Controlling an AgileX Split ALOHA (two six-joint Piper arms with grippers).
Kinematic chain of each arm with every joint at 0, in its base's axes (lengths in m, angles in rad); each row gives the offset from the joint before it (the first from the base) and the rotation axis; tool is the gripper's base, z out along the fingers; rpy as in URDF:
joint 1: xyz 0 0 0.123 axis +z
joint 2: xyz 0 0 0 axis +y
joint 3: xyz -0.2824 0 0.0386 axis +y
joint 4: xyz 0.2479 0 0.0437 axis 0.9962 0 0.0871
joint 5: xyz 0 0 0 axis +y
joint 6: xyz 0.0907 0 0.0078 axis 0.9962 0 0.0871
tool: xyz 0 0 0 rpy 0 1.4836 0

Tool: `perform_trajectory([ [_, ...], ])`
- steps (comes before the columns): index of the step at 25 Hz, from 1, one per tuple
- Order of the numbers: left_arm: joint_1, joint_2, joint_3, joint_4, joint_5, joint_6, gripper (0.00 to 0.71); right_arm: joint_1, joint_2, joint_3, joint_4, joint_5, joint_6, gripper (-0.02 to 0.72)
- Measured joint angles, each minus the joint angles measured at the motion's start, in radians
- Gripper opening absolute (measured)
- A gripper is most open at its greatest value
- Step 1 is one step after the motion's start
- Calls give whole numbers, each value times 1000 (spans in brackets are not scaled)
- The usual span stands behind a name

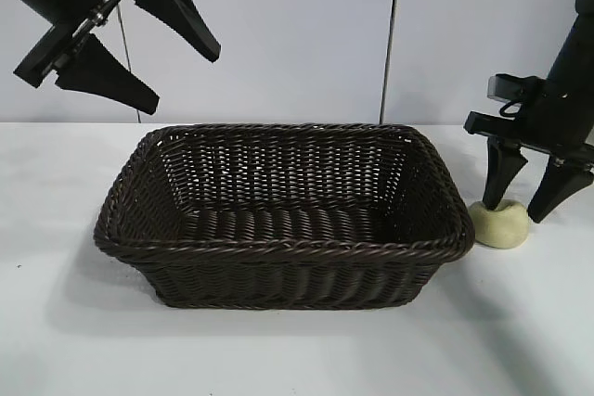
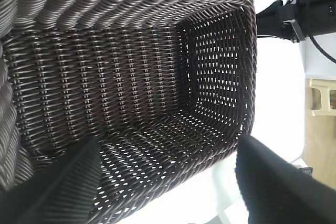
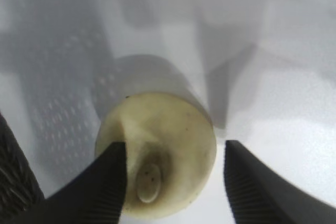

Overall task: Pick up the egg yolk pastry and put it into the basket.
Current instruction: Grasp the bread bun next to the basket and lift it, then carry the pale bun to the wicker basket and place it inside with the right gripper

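The egg yolk pastry [image 1: 501, 225], a pale yellow-cream ball, lies on the white table just right of the basket [image 1: 278, 248]. My right gripper [image 1: 522, 212] is open and low over it, one finger over the pastry's top and the other beside it. In the right wrist view the pastry [image 3: 173, 135] with its dimpled top sits between the open fingers of the right gripper [image 3: 175, 153]. My left gripper [image 1: 176, 76] is open and held high above the basket's far left corner. Its wrist view looks down into the empty basket [image 2: 131, 77] past the left gripper [image 2: 168, 182].
The white table [image 1: 278, 350] stretches in front of and around the basket. A pale wall stands behind. The right arm [image 2: 294, 17] shows beyond the basket's end in the left wrist view.
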Motion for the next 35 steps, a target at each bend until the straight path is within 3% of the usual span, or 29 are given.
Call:
perform_trajectory([
  [3,0,0,0,0,0,0,522,0,0,0,-3,-3,0,299],
  [8,0,0,0,0,0,0,522,0,0,0,-3,-7,0,113],
  [11,0,0,0,0,0,0,522,0,0,0,-3,-8,0,43],
  [28,0,0,0,0,5,0,522,0,-74,-7,54,18,-7,22],
  [35,0,0,1,0,6,0,522,0,-179,-67,54,84,-8,22],
])
